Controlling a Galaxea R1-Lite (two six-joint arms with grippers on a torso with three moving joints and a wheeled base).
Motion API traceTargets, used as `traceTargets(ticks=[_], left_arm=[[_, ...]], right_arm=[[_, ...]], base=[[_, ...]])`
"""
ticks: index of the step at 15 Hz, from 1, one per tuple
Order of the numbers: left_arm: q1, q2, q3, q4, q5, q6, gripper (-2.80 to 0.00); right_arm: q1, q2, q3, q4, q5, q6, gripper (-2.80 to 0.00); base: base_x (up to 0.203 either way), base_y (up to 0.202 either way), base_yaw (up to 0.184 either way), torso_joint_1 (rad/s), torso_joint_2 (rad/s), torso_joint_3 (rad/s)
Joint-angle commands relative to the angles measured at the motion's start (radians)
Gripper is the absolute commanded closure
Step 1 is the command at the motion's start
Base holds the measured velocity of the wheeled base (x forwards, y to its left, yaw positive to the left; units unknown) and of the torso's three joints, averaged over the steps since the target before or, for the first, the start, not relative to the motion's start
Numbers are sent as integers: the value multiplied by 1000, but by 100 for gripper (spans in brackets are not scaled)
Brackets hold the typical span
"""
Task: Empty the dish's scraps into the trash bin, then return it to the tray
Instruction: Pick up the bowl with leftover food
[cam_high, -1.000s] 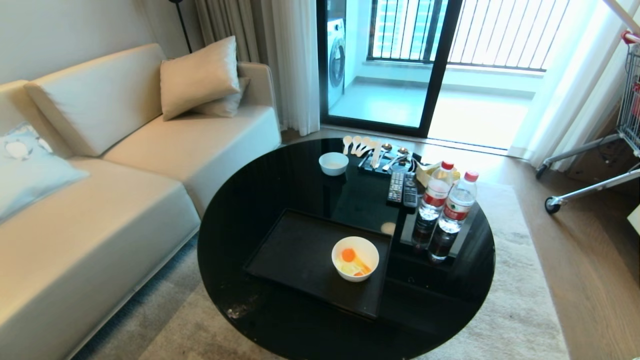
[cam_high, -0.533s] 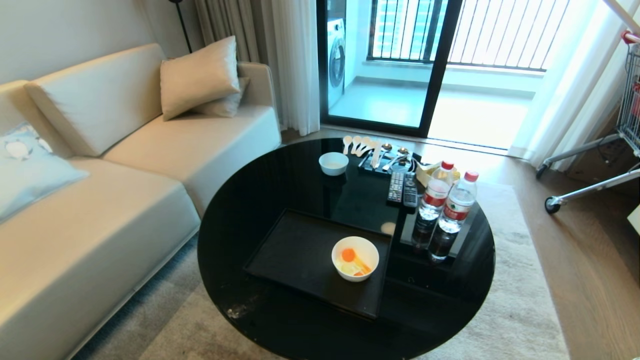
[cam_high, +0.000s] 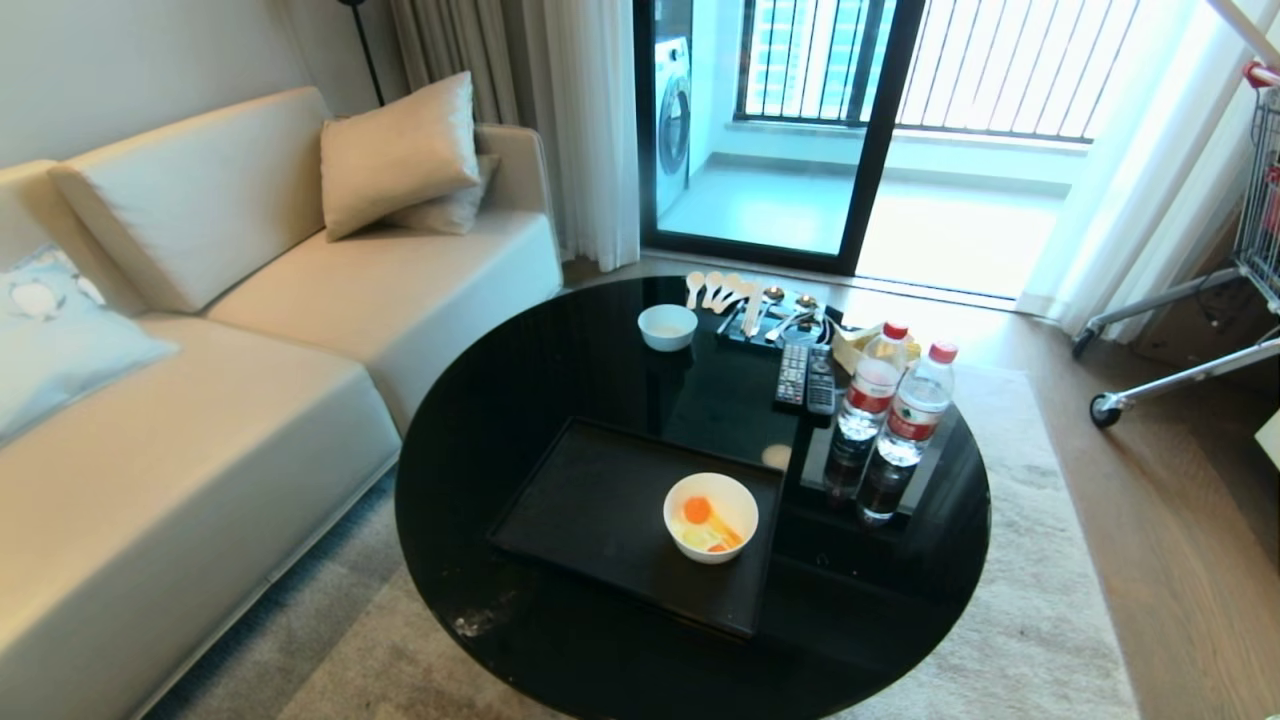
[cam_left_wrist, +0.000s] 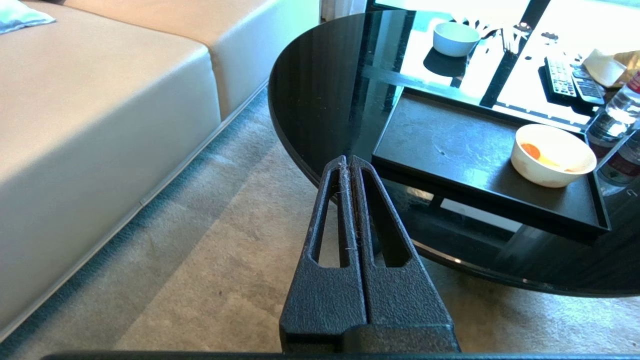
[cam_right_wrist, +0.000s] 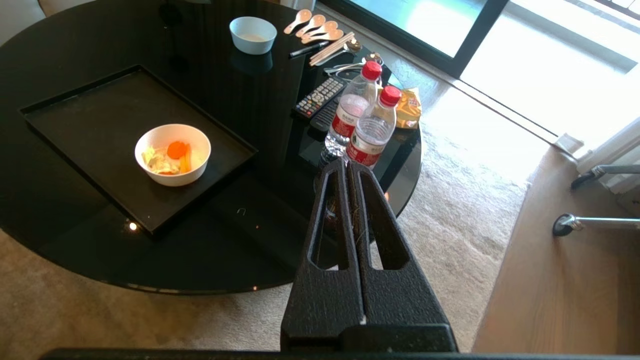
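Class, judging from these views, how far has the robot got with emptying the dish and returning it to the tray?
Done: nothing. The dish sits on the tray with the scraps inside.
In hand: nothing. The right gripper is shut and empty above the table's edge by the water bottles; the left gripper is shut, beside the table.
Left: grasp, tip, return. No trash bin is in view.

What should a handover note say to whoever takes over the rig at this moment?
Left gripper: fingers shut, empty, well above table height beside the table edge.
Right gripper: fingers shut, empty, above the table's near side by the water bottles.
Dish: on the tray, scraps inside.
Trash bin: not in view.
Done: nothing.
Left: grasp the dish, find the bin, empty it, return it to the tray.
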Motion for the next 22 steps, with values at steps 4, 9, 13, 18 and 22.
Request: traceTargets(ticks=[4, 9, 13, 18, 22], left_arm=[[0, 0, 0, 0, 1, -1, 0], [0, 0, 0, 0, 1, -1, 0], [0, 0, 0, 0, 1, -1, 0], [0, 0, 0, 0, 1, -1, 0], [0, 0, 0, 0, 1, -1, 0]], right_arm=[[51, 453, -113, -226, 45, -16, 0], [203, 683, -270, -258, 45, 54, 0], [309, 835, -365, -256, -41, 213, 0], [436, 1038, -462, -246, -227, 457, 0], [533, 1147, -603, -116, -367, 606, 0]], base=[[0, 0, 0, 0, 0, 0], [0, 0, 0, 0, 0, 0], [0, 0, 0, 0, 0, 0], [0, 0, 0, 0, 0, 0], [0, 0, 0, 0, 0, 0]])
